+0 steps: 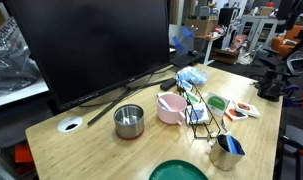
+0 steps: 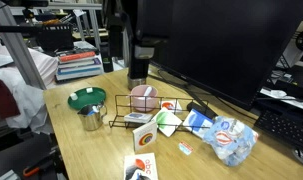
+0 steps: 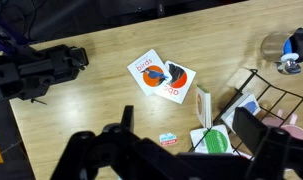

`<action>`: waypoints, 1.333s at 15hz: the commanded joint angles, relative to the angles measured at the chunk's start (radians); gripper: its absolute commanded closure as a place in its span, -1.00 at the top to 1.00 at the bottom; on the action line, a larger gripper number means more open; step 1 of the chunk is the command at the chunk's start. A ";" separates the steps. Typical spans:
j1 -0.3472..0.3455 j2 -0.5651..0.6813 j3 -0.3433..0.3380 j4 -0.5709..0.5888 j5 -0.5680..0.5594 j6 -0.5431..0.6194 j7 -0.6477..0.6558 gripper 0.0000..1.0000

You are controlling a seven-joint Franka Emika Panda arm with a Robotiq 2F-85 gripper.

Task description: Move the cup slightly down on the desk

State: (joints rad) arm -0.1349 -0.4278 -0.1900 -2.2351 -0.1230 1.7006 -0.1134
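The shiny silver cup (image 1: 128,121) stands upright on the light wood desk (image 1: 91,150), in front of the monitor and between the white grommet (image 1: 70,125) and the pink cup (image 1: 171,108). It does not show in the wrist view, and I can only partly make it out in the exterior view that shows the arm. My gripper (image 3: 187,125) is open and empty, high above the desk near the wire rack (image 3: 261,105). In an exterior view the gripper (image 2: 137,76) hangs above the pink cup (image 2: 143,98). It is well apart from the silver cup.
A large black monitor (image 1: 91,45) stands behind the cups. A steel cup with blue items (image 1: 227,150), a green plate (image 1: 178,172), printed cards (image 3: 161,75), a small sticker (image 3: 168,138) and a blue-white bag (image 2: 226,138) lie around the wire rack (image 1: 199,118). Black equipment (image 3: 36,70) sits at the desk edge.
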 commanded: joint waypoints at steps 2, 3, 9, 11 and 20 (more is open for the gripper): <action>-0.006 0.001 0.005 0.002 0.002 -0.002 -0.002 1.00; -0.006 0.001 0.005 0.002 0.002 -0.002 -0.002 1.00; -0.001 -0.003 0.011 -0.003 -0.007 0.006 -0.009 1.00; 0.011 -0.003 0.028 -0.004 -0.014 0.018 -0.013 1.00; 0.094 0.035 0.141 -0.008 0.001 0.381 0.090 1.00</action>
State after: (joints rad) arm -0.0412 -0.4181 -0.0722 -2.2436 -0.1215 1.9743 -0.0637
